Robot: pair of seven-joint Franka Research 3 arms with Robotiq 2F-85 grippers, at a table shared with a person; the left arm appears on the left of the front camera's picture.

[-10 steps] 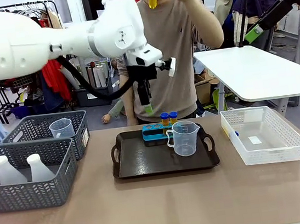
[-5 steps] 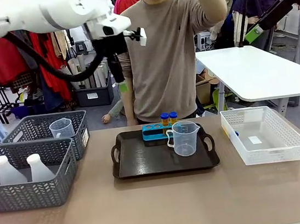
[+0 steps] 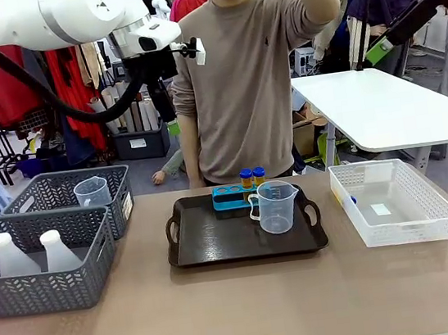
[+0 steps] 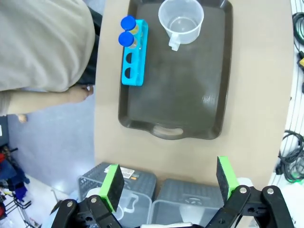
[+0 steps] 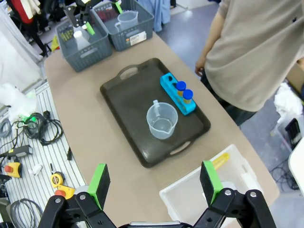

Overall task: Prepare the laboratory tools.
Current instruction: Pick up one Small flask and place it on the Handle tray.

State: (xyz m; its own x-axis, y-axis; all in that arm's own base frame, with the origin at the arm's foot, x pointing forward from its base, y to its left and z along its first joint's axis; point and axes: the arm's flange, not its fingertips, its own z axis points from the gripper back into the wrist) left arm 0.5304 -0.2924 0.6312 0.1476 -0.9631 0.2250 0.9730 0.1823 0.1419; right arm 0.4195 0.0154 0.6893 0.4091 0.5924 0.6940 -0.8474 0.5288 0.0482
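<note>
Green-padded left gripper (image 4: 169, 172) hangs high over table (image 4: 256, 95), jaws wide apart, empty. Right gripper (image 5: 154, 181) likewise spread, empty. Clear beaker (image 4: 181, 21) upright on dark tray (image 4: 142, 109), mouth up, handle to robot's left. Blue rack (image 4: 132, 54) just beside it at tray's far edge, long axis along that edge. Two blue-capped tubes (image 4: 127, 29) stand vertical in the holes nearest beaker; two holes bare. Tubes likely light, slick: pinch near cap from above. Beaker probably light, thin-walled: take rim or handle.
</note>
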